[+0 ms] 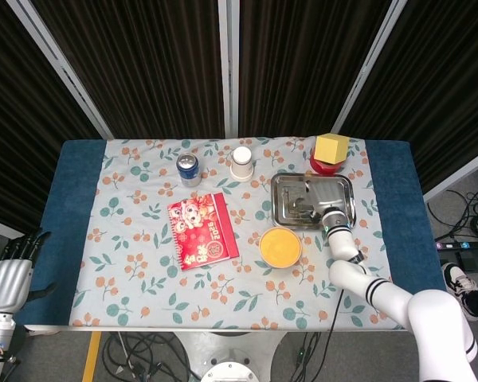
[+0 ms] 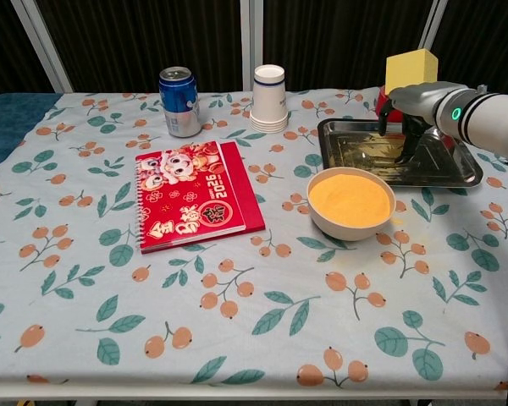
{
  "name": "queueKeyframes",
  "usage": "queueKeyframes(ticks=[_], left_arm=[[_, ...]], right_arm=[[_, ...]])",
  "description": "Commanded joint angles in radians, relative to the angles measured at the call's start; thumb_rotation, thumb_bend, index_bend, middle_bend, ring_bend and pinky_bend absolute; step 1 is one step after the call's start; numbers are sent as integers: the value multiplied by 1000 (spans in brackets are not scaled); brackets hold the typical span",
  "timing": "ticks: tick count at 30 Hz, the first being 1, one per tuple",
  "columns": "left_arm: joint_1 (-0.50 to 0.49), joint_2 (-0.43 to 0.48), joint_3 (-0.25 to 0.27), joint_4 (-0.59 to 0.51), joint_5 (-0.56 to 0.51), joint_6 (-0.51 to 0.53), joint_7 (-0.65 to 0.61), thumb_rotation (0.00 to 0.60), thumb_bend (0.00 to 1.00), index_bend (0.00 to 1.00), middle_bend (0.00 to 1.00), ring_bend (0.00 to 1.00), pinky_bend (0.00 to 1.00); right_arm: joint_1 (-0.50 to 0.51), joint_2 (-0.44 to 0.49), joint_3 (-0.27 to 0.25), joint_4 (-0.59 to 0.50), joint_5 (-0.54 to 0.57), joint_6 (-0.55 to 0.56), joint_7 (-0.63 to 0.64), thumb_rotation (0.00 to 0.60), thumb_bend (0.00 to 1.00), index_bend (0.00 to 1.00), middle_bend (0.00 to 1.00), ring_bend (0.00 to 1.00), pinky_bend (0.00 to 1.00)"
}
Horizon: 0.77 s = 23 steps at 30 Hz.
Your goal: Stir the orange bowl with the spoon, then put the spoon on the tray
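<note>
Looking for the spoon first: it can't be separated from the glare and the fingers in either view. By judgement it lies in the tray (image 2: 343, 148) or just over it, under the right robot hand (image 2: 406, 118). That fits the closing step, setting the spoon down.

- Right robot hand: reaches over the tray's right part with its fingers (image 2: 416, 145) pointing down to the metal floor. Can't tell whether they pinch the handle or have let go.
- Orange bowl (image 2: 351, 201): stands just in front of the tray's near rim, close beside it. Nothing is in it but a smooth orange fill. Bowl and tray sit side by side, probably so the transfer is short.
- Left robot hand (image 1: 6, 280): hangs off the table's left edge, well apart from everything, fingers apart and holding nothing. Likely parked out of the way.
- Also on the table (image 2: 237, 338): a red notebook (image 2: 195, 194), a drinks can (image 2: 179, 101), a paper cup (image 2: 269, 97) and a yellow block (image 2: 411, 68) behind the tray. Only the block is near the work.

Views: the head view alone shows the left robot hand and the whole tray outline from above, with the right forearm coming in from the near side. The chest view better shows the fingers coming down to the tray.
</note>
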<state>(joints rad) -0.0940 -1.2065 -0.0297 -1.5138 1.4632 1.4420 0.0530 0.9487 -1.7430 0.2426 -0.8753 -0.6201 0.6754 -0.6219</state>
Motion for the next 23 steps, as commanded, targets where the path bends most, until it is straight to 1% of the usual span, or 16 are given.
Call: queueKeyframes(ticks=[1,3,4,5,7,8,9,10,12,14,16,17,19,23], left_arm=[[0,0,0,0,0,0,0,600,87,151,161,132,143],[0,0,0,0,0,0,0,600,87,151,161,132,143],[0,0,0,0,0,0,0,600,87,151,161,132,143],[0,0,0,0,0,0,0,600,87,151,161,132,142],[0,0,0,0,0,0,0,600,87,151,161,132,142],[0,0,0,0,0,0,0,600,87,151,161,132,143],[0,0,0,0,0,0,0,600,87,151,161,131,143],[0,0,0,0,0,0,0,600,87,151,161,132,143],[0,0,0,0,0,0,0,600,87,151,161,132,143],[0,0,0,0,0,0,0,600,87,151,161,132,142],[0,0,0,0,0,0,0,600,86,151,161,132,142],[0,0,0,0,0,0,0,600,87,151,161,132,143],[0,0,0,0,0,0,0,600,86,151,161,132,143],[0,0,0,0,0,0,0,600,87,151,161,132,142]], right_arm=[[-64,118,9,-176,-60,86,70,600,91,258,942,912,1000],[-122,213,8,-322,-117,142,129,600,119,234,875,840,1000],[-170,281,-1,-426,-175,196,171,600,144,234,836,803,999],[-211,329,-15,-496,-232,246,201,600,176,233,779,750,981],[-309,429,-62,-617,-379,364,280,600,219,234,651,623,868],[-349,463,-85,-651,-431,410,314,600,227,235,578,543,770],[-387,494,-107,-678,-478,452,347,600,230,235,533,492,707],[-433,530,-138,-705,-537,496,395,600,232,235,467,414,615],[-499,572,-178,-728,-603,561,457,600,233,233,390,322,511],[-565,599,-223,-733,-683,634,524,600,233,195,267,156,329],[-626,602,-255,-717,-749,714,579,600,235,147,196,49,216],[-650,597,-266,-708,-770,744,600,600,244,132,180,26,193],[-702,582,-288,-696,-791,794,630,600,264,120,173,23,189],[-762,569,-313,-686,-830,846,667,600,272,117,172,23,185]])
